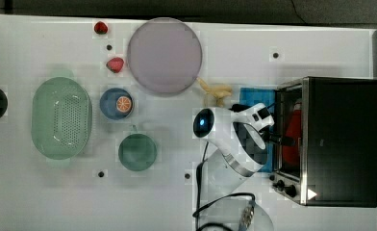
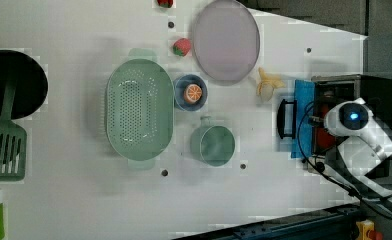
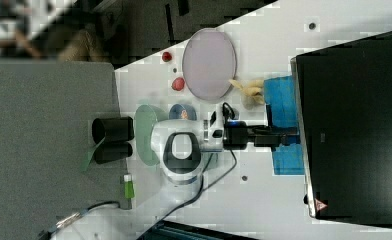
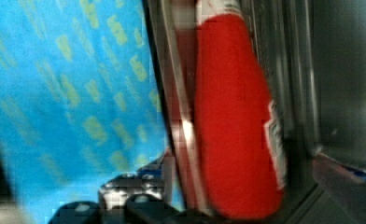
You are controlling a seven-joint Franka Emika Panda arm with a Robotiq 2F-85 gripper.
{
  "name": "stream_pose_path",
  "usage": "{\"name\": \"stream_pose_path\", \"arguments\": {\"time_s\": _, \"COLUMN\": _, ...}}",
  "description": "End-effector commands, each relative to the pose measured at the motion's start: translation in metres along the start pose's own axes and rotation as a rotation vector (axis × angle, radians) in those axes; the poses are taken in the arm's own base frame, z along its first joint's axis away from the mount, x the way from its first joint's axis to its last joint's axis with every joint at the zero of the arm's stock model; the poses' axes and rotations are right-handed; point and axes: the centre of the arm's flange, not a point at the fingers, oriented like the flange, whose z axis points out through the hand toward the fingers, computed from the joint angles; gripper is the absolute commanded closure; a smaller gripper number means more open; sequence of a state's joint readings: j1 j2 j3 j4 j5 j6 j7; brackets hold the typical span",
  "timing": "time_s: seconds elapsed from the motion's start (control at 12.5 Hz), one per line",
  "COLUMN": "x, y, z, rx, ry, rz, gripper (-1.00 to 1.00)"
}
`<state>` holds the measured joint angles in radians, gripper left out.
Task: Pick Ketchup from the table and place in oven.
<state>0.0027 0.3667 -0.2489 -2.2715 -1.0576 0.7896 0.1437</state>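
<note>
- Landmark: oven (image 1: 343, 139), a black box with a steel front frame, on the table (image 1: 42, 192) at the top view's right edge.
- Ketchup (image 4: 235, 121) lies inside the oven cavity, just behind the front frame; the red body and white label edge show in the wrist view. In the top view it sits as a red shape (image 1: 292, 137) right behind the steel frame.
- Gripper (image 1: 279, 139) is at the oven mouth, with its fingers released and spread wide. Nothing is held, and the Ketchup lies free of them.
- The oven door is open, with the blue cloth (image 1: 254, 98) right in front of the oven, partly under the arm.
- White arm (image 1: 234, 139) reaches in toward the oven front from the top view's lower middle.
- Oven knobs (image 1: 285, 186) sit at the lower front corner in the top view.
- Banana (image 1: 215, 91) is just beyond the cloth, away from the oven.
- Pale round plate (image 1: 163, 55) is next out, touching the banana's tip.
- Teal cup (image 1: 137, 151) and the blue bowl holding an orange slice (image 1: 123, 104) are further from the oven.
- Two strawberries (image 1: 115, 64) are near the plate's far side.
- Green colander (image 1: 61, 118) is farthest from the oven; beyond it, in the left view, are a black pan (image 2: 14, 85) and a green spatula (image 2: 4, 150).
</note>
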Motion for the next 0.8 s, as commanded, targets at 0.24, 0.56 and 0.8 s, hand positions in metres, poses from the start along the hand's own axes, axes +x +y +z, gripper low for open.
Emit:
{"name": "stream_pose_path", "arguments": {"time_s": 0.24, "x": 0.04, "y": 0.047, "z": -0.136, "rx": 0.283, "ry": 0.077, "rz": 0.118, "gripper": -1.0}}
{"name": "stream_pose_path", "arguments": {"time_s": 0.56, "x": 0.043, "y": 0.087, "z": -0.228, "rx": 0.589, "ry": -0.071, "rz": 0.351, "gripper": -1.0}}
{"name": "stream_pose_path", "arguments": {"time_s": 0.8, "x": 0.05, "y": 0.122, "z": -0.282, "rx": 0.737, "ry": -0.228, "rz": 0.477, "gripper": -1.0}}
